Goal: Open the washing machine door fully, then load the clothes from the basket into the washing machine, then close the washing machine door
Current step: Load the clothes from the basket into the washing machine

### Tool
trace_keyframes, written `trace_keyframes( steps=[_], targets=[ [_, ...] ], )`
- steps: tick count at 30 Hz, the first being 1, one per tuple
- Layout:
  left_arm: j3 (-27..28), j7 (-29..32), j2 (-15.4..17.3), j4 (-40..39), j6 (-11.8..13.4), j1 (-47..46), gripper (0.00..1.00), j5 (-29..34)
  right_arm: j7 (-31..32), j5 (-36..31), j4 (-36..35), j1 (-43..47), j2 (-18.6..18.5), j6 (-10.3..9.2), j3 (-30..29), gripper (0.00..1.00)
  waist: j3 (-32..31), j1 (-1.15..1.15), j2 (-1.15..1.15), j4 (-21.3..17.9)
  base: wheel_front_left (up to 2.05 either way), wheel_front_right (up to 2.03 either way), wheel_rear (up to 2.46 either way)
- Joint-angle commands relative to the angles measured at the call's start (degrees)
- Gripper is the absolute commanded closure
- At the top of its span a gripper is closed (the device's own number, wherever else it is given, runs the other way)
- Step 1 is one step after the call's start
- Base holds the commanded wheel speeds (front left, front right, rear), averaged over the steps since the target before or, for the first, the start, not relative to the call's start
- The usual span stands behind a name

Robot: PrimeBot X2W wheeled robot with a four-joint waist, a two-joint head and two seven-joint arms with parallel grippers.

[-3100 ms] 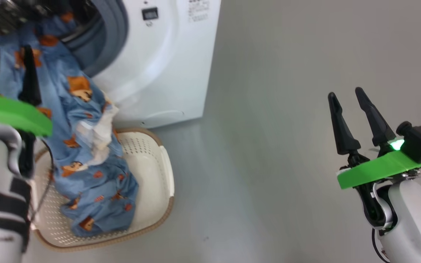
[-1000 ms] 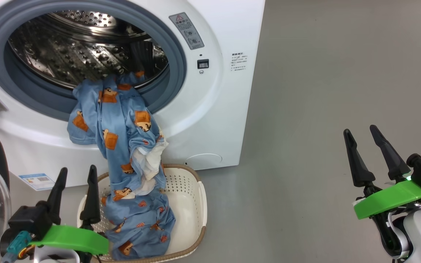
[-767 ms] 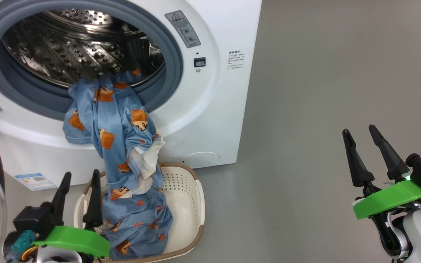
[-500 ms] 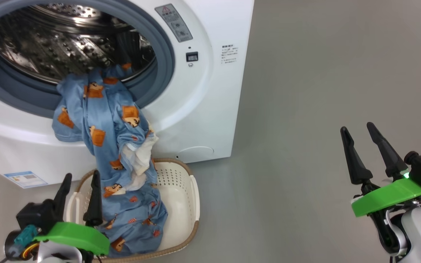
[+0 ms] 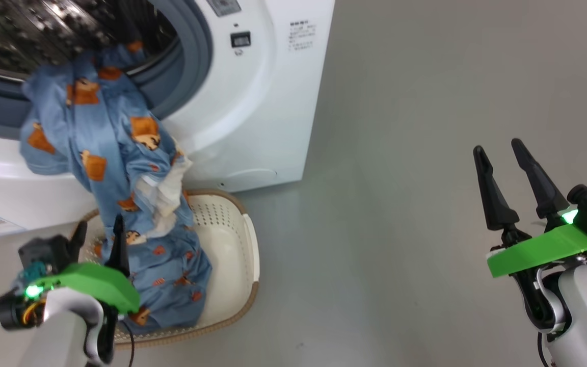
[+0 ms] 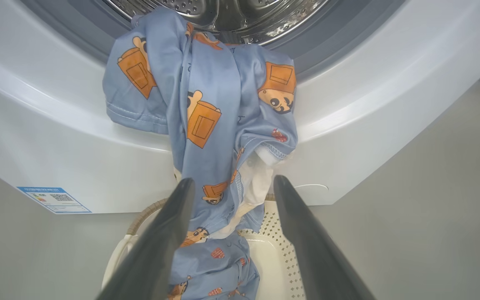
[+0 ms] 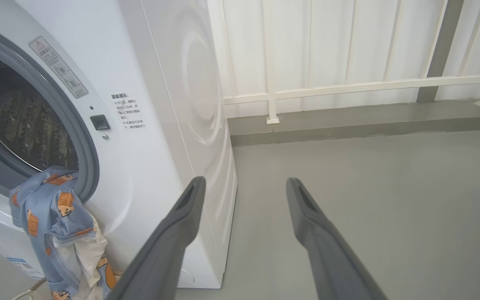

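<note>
— Where are the clothes?

— They hang as one long blue bundle. The top lies over the grey seal at the mouth of the washing machine, with a little reaching into the steel drum. The middle trails down the white front, and the bottom is heaped in the basket, which stands on the floor right in front of the machine.

— And how do they lie relative to the left gripper?

— It hovers low over the near left part of the basket, beside the heap. Its two dark fingers are spread wide and point toward the machine. In the left wrist view the hanging strip shows between them, farther on. It grasps nothing; whether a finger brushes the cloth cannot be told.

— How is that arm set?

— The pale forearm rises from the bottom edge of the head view, with the green wrist plate just behind the fingers.

— And the right gripper?

— It is well apart, off to the right above bare floor. The fingers are spread and empty, aimed past the machine's side panel.
</note>
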Motion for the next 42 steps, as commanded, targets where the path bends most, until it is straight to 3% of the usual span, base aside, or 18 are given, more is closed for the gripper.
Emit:
trace_keyframes(
  steps=[1,18,28,40,41,42],
  targets=[
    [1.5,-0.5,1.5,-0.3,-0.3,-2.0,0.00,-0.2,-0.5,-0.4,-1.5,-0.8,-0.6,0.25,0.7,0.00,2.7,-0.01,0.00,-1.6,0.00,0.00,0.00],
    [1.6,0.4,4.6,21.5,-3.3,-22.2,0.00,-1.6,-0.5,-1.7,-4.1,-5.0,2.3,0.25,0.3,0.00,15.7,-0.01,0.00,-6.3,0.00,0.00,0.00],
    [3.0,-0.1,6.0,26.2,-3.0,-29.2,0.00,-3.3,-0.5,-2.2,-4.6,-6.5,3.6,0.25,0.6,0.00,20.0,-0.01,0.00,-7.5,0.00,0.00,0.00],
    [2.7,-3.8,6.5,25.6,-2.6,-31.4,0.00,-2.4,-0.5,-2.5,-4.2,-7.1,4.3,0.25,0.8,0.00,21.1,-0.01,0.00,-7.1,0.00,0.00,0.00],
    [2.7,-3.8,6.4,25.6,-2.7,-31.2,0.47,-2.4,-0.5,-2.5,-4.2,-7.1,4.2,0.25,0.9,0.00,20.9,-0.01,0.00,-6.8,0.00,0.00,0.00],
    [2.7,-3.8,6.4,25.6,-2.7,-31.2,0.47,-2.4,-0.5,-2.5,-4.2,-7.1,4.2,0.25,0.9,0.00,20.9,-0.01,0.00,-6.8,0.00,0.00,0.00]
  ],
)
